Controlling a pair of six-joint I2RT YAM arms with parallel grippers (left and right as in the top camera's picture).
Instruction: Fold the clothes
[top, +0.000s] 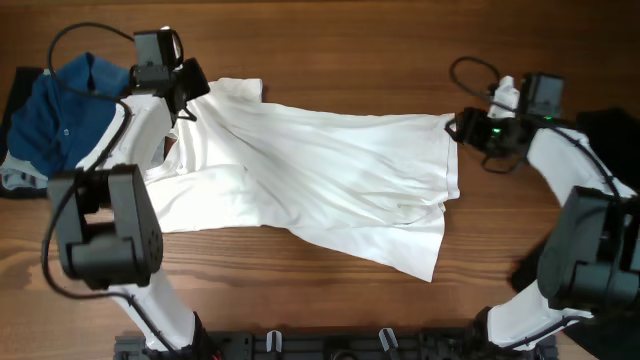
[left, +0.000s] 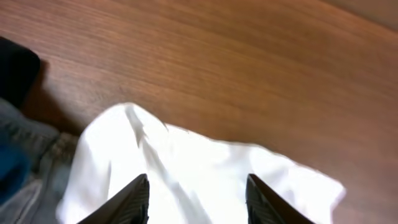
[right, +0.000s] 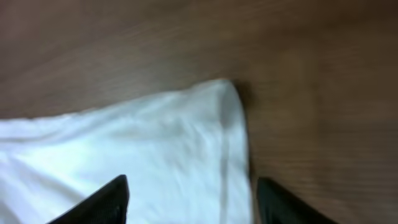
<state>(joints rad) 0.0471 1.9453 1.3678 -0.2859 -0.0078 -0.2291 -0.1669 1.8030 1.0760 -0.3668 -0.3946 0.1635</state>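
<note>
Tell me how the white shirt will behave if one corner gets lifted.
Probably floppy: the white shirt lies in soft wrinkles, so a lifted corner would likely leave the rest draping and trailing. It looks thin and light; pushed across the wooden table, it would likely bunch up rather than slide whole.

From high above, looking straight down on the whole bench (top: 330, 300). From both wrists, very near, onto shirt (top: 320, 170) ends seen above too.
</note>
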